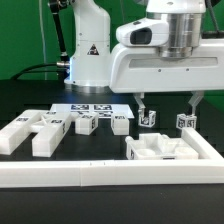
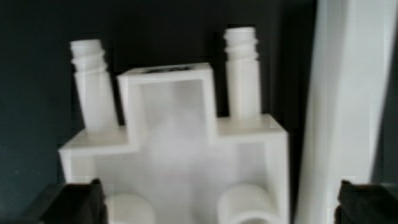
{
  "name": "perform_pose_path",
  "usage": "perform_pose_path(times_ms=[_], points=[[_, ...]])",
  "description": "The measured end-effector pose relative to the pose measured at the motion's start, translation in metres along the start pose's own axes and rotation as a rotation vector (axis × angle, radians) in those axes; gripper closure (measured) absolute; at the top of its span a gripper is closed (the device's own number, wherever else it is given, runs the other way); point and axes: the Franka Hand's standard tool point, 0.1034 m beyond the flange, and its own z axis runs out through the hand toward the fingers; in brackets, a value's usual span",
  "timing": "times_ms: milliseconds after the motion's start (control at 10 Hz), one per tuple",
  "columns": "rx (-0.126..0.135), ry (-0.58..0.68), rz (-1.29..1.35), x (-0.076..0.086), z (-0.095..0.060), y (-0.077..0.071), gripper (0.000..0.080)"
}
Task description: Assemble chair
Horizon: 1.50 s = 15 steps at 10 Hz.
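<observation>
We read this as the start of a pick: the claw hangs over the pegged slab, with its jaws spread wide and nothing between them. The slab is the chair part nearest the arm. It lies flat on the bench at the exterior view's right, tucked into the corner of the long white border rail.

In the wrist view the pegged slab fills the frame. It has a raised block in the middle and two ribbed pegs sticking out of one end, and the rail runs close along one side. The dark right fingertip sits outside the slab's flank, but the left one overlaps the slab's left edge.

Two small tagged cubes stand just behind the slab. The other blocky parts lie well apart, at the exterior view's left.

We judge that the next move is sideways toward the middle of the table, away from the slab, which stays in its place. The finger on the rail side has little room, so that is where we would take care.
</observation>
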Motion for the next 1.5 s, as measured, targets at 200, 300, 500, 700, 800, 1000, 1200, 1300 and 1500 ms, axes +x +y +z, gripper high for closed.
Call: perform_pose_path(times_ms=[200,300,500,700,800,1000,1200,1300,1500], points=[[-0.002,-0.011,-0.037,-0.029,0.005,0.018,0.0151],[-0.003,-0.017,-0.040,-0.039,0.007,0.026,0.0151],[-0.004,-0.019,-0.035,-0.037,0.008,0.030,0.0151],[-0.003,-0.040,-0.037,-0.040,0.009,0.029,0.0151],[-0.003,-0.046,-0.034,-0.041,0.009,0.030,0.0151],[-0.006,-0.214,0.003,-0.067,0.014,0.044,0.0151],[-0.009,-0.355,0.006,-0.072,0.015,0.049,0.0151],[-0.006,-0.419,0.005,-0.071,0.016,0.048,0.0151],[0.003,-0.551,0.000,-0.078,0.020,0.051,0.0151]])
